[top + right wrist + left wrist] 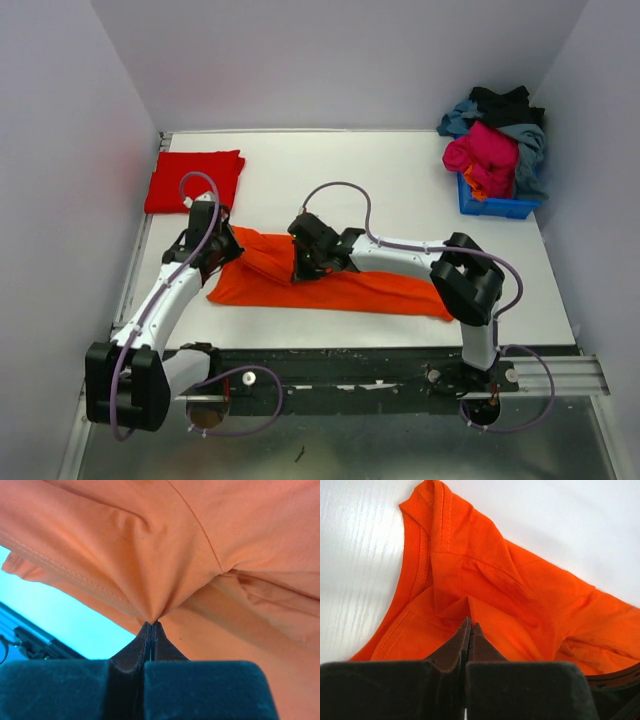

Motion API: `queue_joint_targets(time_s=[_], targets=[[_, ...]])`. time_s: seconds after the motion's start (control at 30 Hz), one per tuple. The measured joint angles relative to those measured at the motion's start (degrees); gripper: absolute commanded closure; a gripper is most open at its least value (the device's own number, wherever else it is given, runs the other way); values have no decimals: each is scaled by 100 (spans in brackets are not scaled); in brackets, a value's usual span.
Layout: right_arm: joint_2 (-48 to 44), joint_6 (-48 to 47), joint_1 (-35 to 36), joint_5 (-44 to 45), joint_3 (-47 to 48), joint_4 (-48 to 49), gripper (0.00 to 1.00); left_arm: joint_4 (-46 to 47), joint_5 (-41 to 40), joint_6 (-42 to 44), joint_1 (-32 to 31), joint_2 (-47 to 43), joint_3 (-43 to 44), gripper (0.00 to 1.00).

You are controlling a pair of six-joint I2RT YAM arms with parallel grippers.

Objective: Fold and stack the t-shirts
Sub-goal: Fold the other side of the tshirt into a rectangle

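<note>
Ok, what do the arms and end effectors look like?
White links, black joint housings on left arm and right arm, a lilac cable looping along each. Black blocky left end effector and right end effector, dark fingers tapering to thin tips.

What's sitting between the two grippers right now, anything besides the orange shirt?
Only a stretch of the orange t-shirt, seen from the top camera; left gripper and right gripper are each shut on it.
</note>
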Motion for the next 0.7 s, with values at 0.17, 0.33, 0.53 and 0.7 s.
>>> queue_joint_targets(time_s=[0.17, 0.33, 0.53, 0.7], targets=[[-151, -105, -17, -461, -37, -59, 99, -413, 57, -107, -68, -590, -70, 100], [-151, -260, -46, -861, -39, -282, 99, -651, 138, -396, -232, -1255, -520, 100], [-151, -417, -138, -1099, -37, -487, 99, -765, 138, -802, -518, -1436, -916, 99], [-151, -564, -267, -1189, -9, -673, 98, -734, 63, -1182, -588, -1403, -1224, 98]])
